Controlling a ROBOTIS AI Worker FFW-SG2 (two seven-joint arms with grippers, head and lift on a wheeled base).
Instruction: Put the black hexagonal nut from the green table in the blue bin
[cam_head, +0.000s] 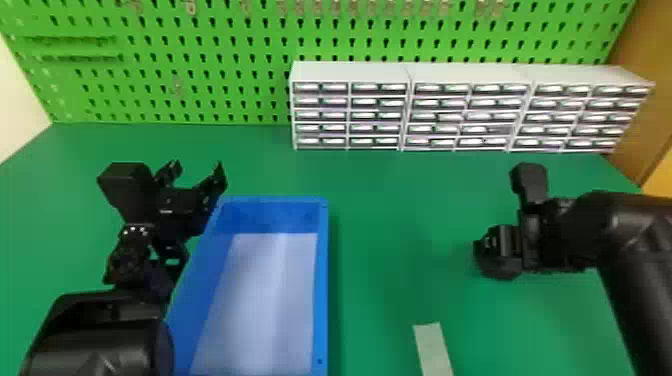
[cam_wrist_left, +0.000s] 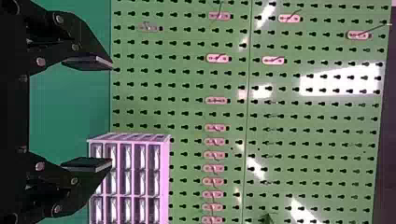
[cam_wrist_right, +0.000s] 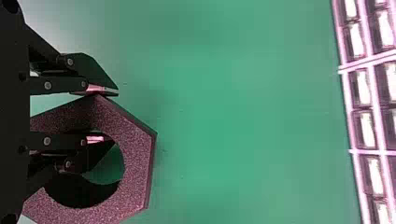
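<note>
Since right jaws (cam_wrist_right: 113, 115) grip black hexagonal nut (cam_wrist_right: 137, 156) by 1 wall, next move should be leftward carry to blue bin (cam_head: 322, 285), beside wide-open left jaws (cam_wrist_left: 112, 113).

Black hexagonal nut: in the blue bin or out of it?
Out: the right tool grips the nut by its ring, one finger in the hole, well right of the blue bin.

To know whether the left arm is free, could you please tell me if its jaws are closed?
No, the jaws of the left gripper stand well apart, with nothing held between them.
</note>
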